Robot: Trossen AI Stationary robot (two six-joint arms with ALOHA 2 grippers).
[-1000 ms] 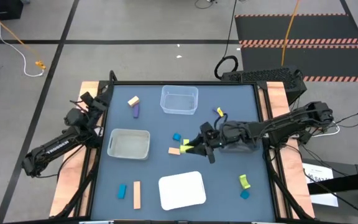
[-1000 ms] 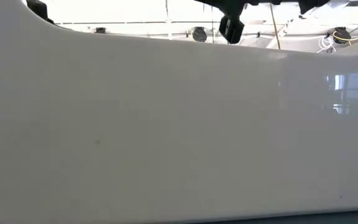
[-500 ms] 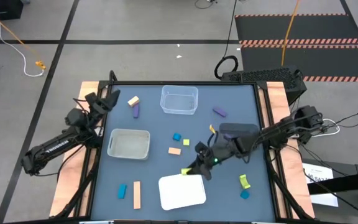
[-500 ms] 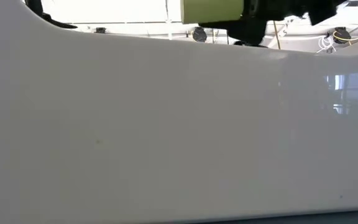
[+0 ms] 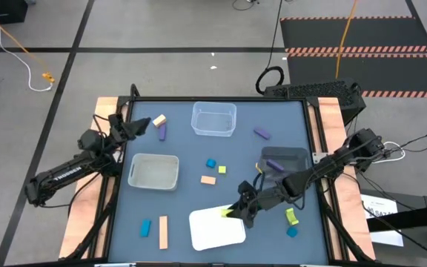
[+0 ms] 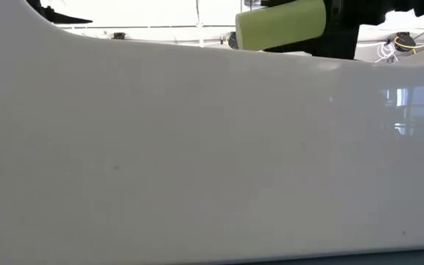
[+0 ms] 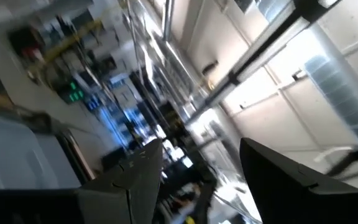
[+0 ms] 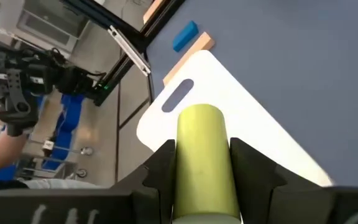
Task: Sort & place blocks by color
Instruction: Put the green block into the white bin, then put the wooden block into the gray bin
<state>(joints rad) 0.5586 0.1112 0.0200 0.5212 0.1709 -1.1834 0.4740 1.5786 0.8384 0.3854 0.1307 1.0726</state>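
My right gripper [image 5: 233,212] is shut on a yellow-green block [image 8: 201,155], which hangs over the far right corner of the white tray [image 5: 212,231]. In the low view the block [image 6: 280,24] shows just above the tray's wall [image 6: 197,147]. Other blocks lie flat on the blue table: yellow [image 5: 222,170], blue [image 5: 210,163], tan [image 5: 208,179], yellow-green [image 5: 292,216], purple [image 5: 262,133]. At the far left edge my left gripper [image 5: 138,124] is open, holds nothing, and points up into the room [image 7: 201,180]. My right gripper pinches the yellow-green block by its two long sides [image 8: 182,177] between its two fingers [image 8: 253,174]. The fingers lie along the block, and its rounded free end [image 8: 199,118] sticks out past them. They slant down from the table's right. The block is clear of the tray.
A clear bin [image 5: 213,119] stands at the far middle, a grey bin [image 5: 153,171] at the left, and a dark bin [image 5: 284,157] with a purple block [image 5: 274,165] at the right. A blue block [image 5: 145,228] and a tan bar [image 5: 163,232] lie left of the white tray.
My right gripper has carried the yellow-green block from the table's middle toward the near edge and down, rolling its wrist, and is now over the white tray's far right corner. My left gripper has turned on the spot at the far left.
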